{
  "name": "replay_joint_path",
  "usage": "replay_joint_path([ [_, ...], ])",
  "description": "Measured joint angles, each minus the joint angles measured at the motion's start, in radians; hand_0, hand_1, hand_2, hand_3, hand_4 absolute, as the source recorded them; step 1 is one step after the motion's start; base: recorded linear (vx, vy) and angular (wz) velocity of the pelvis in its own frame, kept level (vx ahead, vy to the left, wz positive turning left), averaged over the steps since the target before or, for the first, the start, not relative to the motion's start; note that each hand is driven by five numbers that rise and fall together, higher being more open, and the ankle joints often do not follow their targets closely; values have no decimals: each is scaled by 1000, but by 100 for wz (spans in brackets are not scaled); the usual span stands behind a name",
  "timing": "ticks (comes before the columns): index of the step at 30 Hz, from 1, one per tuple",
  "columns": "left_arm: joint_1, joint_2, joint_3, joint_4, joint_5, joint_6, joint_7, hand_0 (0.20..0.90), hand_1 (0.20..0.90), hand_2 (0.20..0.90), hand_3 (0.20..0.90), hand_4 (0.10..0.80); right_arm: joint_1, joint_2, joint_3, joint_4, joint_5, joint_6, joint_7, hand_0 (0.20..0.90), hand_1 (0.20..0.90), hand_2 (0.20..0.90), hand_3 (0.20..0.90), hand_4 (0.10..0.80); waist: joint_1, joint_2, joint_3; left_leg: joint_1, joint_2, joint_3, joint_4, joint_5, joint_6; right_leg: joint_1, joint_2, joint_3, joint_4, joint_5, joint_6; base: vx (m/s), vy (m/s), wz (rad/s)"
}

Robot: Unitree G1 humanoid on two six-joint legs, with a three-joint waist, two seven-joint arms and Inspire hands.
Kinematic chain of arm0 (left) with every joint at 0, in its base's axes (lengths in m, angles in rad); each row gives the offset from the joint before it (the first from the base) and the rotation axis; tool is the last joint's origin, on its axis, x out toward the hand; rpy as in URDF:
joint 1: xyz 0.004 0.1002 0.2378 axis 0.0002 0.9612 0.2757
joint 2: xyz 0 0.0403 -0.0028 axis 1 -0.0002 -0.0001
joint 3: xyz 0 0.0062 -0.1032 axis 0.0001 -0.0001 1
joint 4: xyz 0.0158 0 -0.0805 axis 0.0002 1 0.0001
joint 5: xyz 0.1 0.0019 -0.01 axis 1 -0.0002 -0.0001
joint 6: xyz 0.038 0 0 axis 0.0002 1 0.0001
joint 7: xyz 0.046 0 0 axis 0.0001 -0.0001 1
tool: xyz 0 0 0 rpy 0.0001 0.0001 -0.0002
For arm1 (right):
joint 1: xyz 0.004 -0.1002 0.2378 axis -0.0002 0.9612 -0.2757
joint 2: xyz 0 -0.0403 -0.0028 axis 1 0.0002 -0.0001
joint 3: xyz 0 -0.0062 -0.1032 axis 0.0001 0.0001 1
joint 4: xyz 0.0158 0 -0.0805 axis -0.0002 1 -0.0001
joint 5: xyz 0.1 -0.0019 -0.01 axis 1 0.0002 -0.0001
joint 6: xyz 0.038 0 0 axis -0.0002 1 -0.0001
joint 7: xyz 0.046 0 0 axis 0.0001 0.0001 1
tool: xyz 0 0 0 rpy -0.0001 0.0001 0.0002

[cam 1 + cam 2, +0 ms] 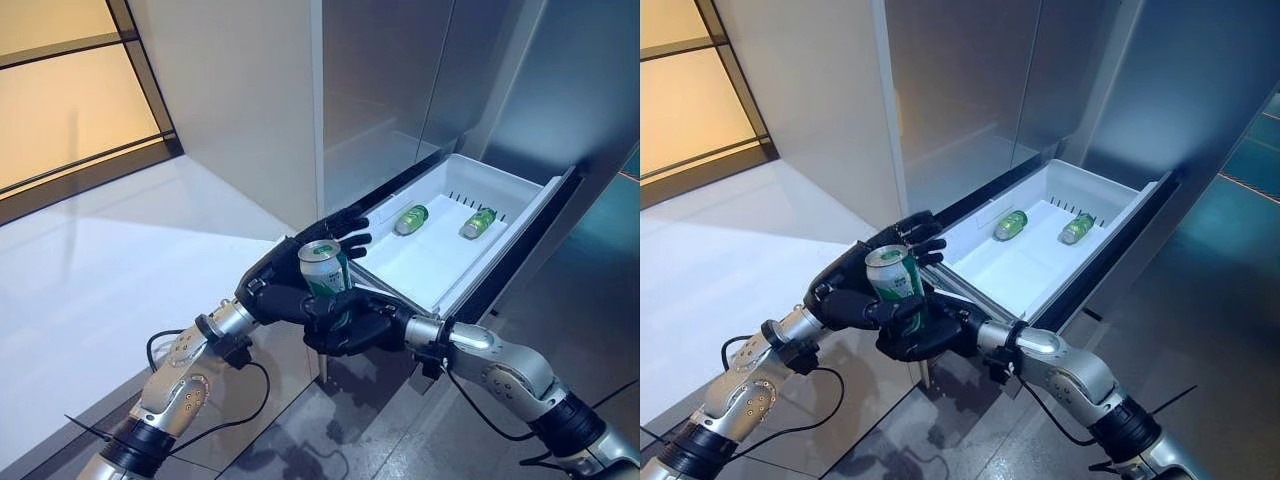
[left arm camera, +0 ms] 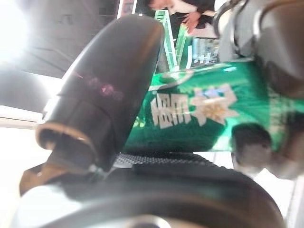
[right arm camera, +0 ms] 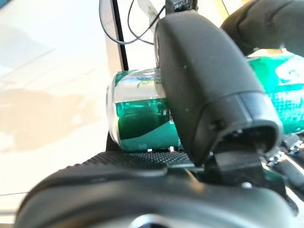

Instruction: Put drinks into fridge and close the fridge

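Note:
A green can point(image 1: 323, 266) stands upright in the air in front of the open white fridge drawer point(image 1: 503, 247). My left hand point(image 1: 285, 275) is opening its fingers at the can's far side, with its thumb point(image 2: 102, 88) on the can point(image 2: 199, 114). My right hand point(image 1: 352, 328) grips the can's lower part from below, with its thumb point(image 3: 209, 90) across the can point(image 3: 142, 126). Only my right hand is shut on this can, just short of the drawer's near corner. Green cans point(image 1: 411, 219) point(image 1: 478, 223) lie on their sides at the back of the drawer.
The steel fridge front point(image 1: 385, 90) rises behind the drawer. A white counter point(image 1: 100, 270) lies to the left under a window point(image 1: 60, 90). Grey floor point(image 1: 580, 310) spreads to the right of the drawer.

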Motion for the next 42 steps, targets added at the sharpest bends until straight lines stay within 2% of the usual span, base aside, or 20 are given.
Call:
replay_joint_path([
  [4,-6,-29,11,0,-1,-61,61,900,900,900,900,800,-42,8,-2,15,-40,-7,-52,300,300,300,200,100,3,-6,3,-1,-1,-2,0,0,0,-1,0,-2,0,0,0,0,0,0],
  [12,-18,-70,56,0,-11,-60,135,900,900,900,900,800,-121,11,-2,102,-98,-31,-142,300,300,300,200,100,7,-12,6,-6,-4,-24,0,3,1,3,-4,-23,0,-3,3,14,3,8],
  [14,-22,-81,81,2,-43,-56,145,900,900,900,900,800,-167,3,-14,194,-141,-37,-221,300,300,300,200,100,23,-11,7,-7,-7,-27,0,5,2,3,-6,-26,0,-3,4,31,8,5],
  [19,-56,-142,40,-39,-51,-51,105,900,900,900,900,800,-219,-17,-132,502,-156,-29,-424,300,300,300,200,100,70,-7,11,-23,-18,-56,0,14,10,0,-16,-55,0,-7,10,31,7,19],
  [22,-57,-148,38,-45,-41,11,100,900,900,900,900,800,-225,-62,-168,604,-183,-29,-482,300,300,300,200,100,85,-5,13,-33,-22,-64,0,14,11,-7,-16,-62,0,-8,13,52,5,7],
  [28,-47,-148,20,17,-21,173,96,900,900,900,900,800,-281,-106,-169,736,-202,-29,-501,300,300,300,200,100,85,23,33,-32,-23,-81,0,15,13,0,-16,-77,0,-10,15,79,4,7],
  [31,-18,-149,-15,56,-17,300,55,900,900,900,900,800,-335,-116,-169,805,-224,-30,-500,300,300,300,200,100,90,37,46,-30,-24,-88,0,18,13,5,-16,-83,0,-10,15,105,2,7],
  [35,54,-128,-101,75,-17,427,2,900,900,900,900,800,-401,-133,-169,893,-251,-36,-498,300,300,300,200,100,92,42,63,-28,-26,-103,0,21,13,12,-18,-102,-1,-11,17,126,-1,12],
  [37,103,-103,-175,94,5,490,-22,900,900,900,900,800,-423,-153,-169,939,-273,-42,-495,300,300,300,200,100,102,43,64,-31,-28,-111,0,23,14,14,-20,-109,-1,-13,18,86,-1,14],
  [39,136,-91,-215,130,46,521,-41,900,900,900,900,800,-431,-171,-169,980,-287,-60,-486,300,300,300,200,100,116,45,68,-32,-30,-117,0,25,14,14,-20,-114,-1,-14,19,28,-5,8],
  [42,155,-70,-255,204,111,524,-56,900,900,900,900,800,-467,-175,-169,1059,-310,-80,-474,300,300,300,200,100,116,55,89,-41,-35,-138,0,35,14,12,-23,-136,-1,-15,20,-51,-8,21],
])
